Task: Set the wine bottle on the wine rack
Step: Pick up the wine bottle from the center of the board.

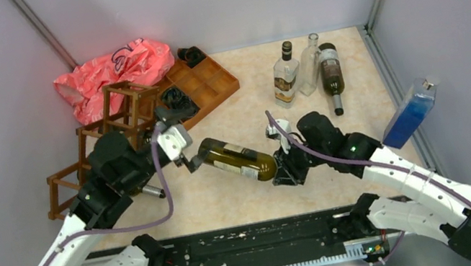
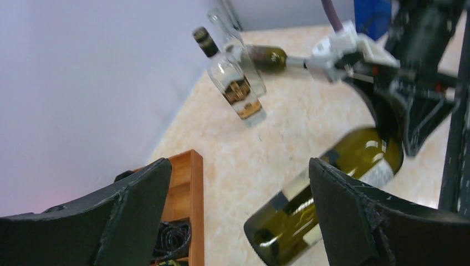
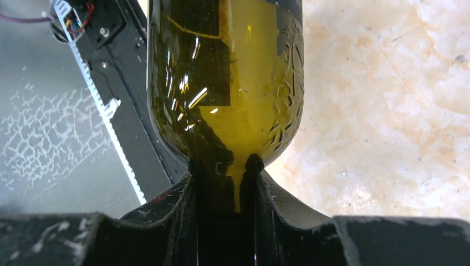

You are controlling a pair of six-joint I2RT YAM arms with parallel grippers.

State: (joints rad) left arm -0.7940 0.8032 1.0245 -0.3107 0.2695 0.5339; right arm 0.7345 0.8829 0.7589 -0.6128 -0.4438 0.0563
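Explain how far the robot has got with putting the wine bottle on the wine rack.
Done: the right gripper is shut on the neck of the wine bottle. In hand: the bottle lies roughly level between the arms, its base beside the open left gripper. Left: moving it over to the wine rack on the left side of the table and setting it in a cell.
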